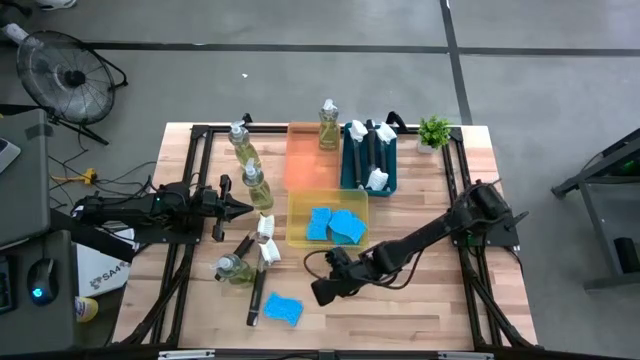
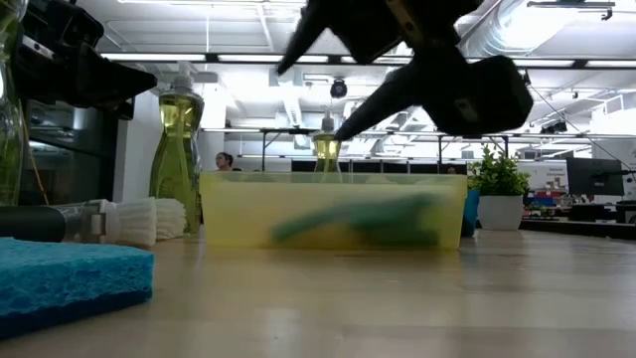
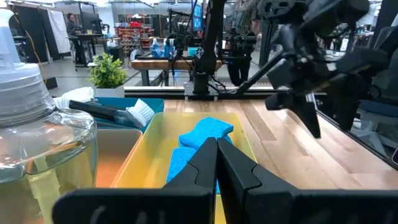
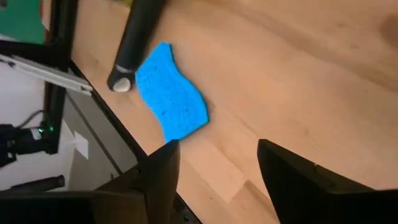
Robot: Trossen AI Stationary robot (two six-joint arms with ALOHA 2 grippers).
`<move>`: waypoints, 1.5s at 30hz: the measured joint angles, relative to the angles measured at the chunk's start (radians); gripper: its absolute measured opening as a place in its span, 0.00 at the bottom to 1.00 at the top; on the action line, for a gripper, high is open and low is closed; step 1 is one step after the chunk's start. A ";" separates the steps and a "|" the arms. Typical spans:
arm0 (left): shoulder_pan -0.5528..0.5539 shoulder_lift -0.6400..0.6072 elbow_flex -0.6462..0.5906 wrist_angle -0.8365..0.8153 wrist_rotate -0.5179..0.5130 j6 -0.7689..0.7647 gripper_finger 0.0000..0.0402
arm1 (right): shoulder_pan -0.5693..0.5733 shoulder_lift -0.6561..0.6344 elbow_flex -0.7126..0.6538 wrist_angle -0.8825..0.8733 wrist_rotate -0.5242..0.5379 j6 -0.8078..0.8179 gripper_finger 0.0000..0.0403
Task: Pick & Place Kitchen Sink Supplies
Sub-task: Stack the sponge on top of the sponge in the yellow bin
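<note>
My right tool, prongs spread and empty, hovers near the loose blue sponge on the tabletop; a brush handle beside the sponge could snag my descent. My left tool waits pressed together.

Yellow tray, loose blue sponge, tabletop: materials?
Yellow tray: likely thin plastic, translucent; the sponges inside show through its wall in the low view.
Loose blue sponge: looks like soft cellular foam, matte, with a wavy-cut edge.
Tabletop: wood planks, pale with a light sheen; grain and seams visible.
</note>
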State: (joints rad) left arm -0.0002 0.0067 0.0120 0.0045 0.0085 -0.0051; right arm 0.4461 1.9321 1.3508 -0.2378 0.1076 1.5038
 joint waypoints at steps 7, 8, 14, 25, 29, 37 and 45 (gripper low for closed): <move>0.000 0.000 0.000 0.000 0.000 0.000 0.00 | 0.000 0.125 0.158 -0.021 -0.062 -0.090 0.60; 0.000 0.000 0.000 0.000 0.000 0.000 0.00 | -0.001 0.146 0.185 -0.026 -0.074 -0.098 0.61; 0.000 0.000 0.000 0.000 0.000 0.000 0.00 | 0.000 0.283 0.345 -0.083 -0.133 -0.148 0.59; 0.000 0.000 0.000 0.000 0.000 0.000 0.00 | -0.001 0.432 0.517 -0.180 -0.166 -0.187 0.54; 0.000 0.000 0.000 0.000 0.000 0.000 0.00 | -0.001 0.433 0.521 -0.204 -0.165 -0.197 0.52; 0.000 0.000 0.000 0.000 0.000 0.000 0.00 | -0.014 0.436 0.521 -0.228 -0.085 -0.222 0.52; 0.000 0.000 0.000 0.000 0.000 0.000 0.00 | -0.020 0.436 0.516 -0.240 -0.119 -0.252 0.51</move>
State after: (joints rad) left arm -0.0005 0.0063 0.0120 0.0048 0.0082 -0.0051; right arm 0.4257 2.3676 1.8671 -0.4774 -0.0110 1.2523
